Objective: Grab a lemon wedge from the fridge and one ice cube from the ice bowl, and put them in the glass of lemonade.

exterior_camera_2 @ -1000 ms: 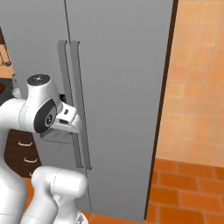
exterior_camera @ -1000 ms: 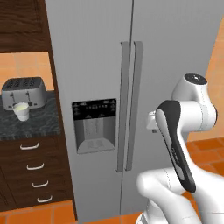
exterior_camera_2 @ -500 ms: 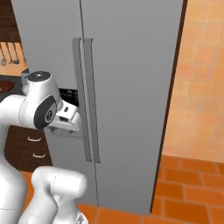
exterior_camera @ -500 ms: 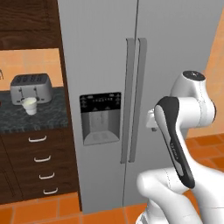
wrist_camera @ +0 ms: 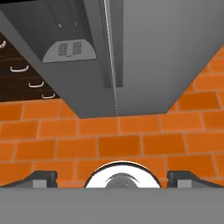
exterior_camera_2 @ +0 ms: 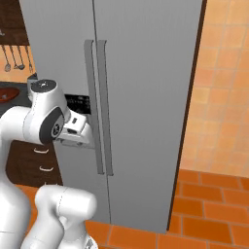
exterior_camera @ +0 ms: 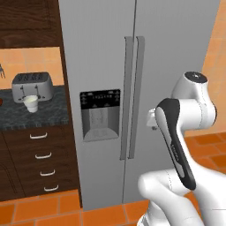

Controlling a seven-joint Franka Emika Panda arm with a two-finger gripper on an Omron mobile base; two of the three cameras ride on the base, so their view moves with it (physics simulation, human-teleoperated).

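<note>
The grey steel fridge point(exterior_camera: 176, 53) stands straight ahead with both doors shut, its long handles point(exterior_camera: 132, 97) side by side and the black dispenser panel point(exterior_camera: 100, 114) on the left door. The lemon wedge is hidden. The glass of lemonade point(exterior_camera: 31, 103) stands on the dark counter left of the fridge, in front of the toaster. A part of the reddish-brown ice bowl point(exterior_camera_2: 7, 94) shows at the far left. My gripper point(wrist_camera: 112, 179) is open and holds nothing. It looks down at the fridge point(wrist_camera: 144, 52) base and the orange tile floor.
A silver toaster point(exterior_camera: 31, 84) sits on the speckled counter point(exterior_camera: 48, 115) above dark wood drawers point(exterior_camera: 39, 154). Kitchen utensils point(exterior_camera_2: 14, 58) hang on the wall left of the fridge point(exterior_camera_2: 146, 73). An orange tiled wall point(exterior_camera_2: 223, 97) runs to the right. My folded arm point(exterior_camera: 176, 141) is close before the doors.
The whole picture has shifted and the fridge looks slightly farther, so the base has driven. My arm keeps its folded pose and the gripper stays open.
</note>
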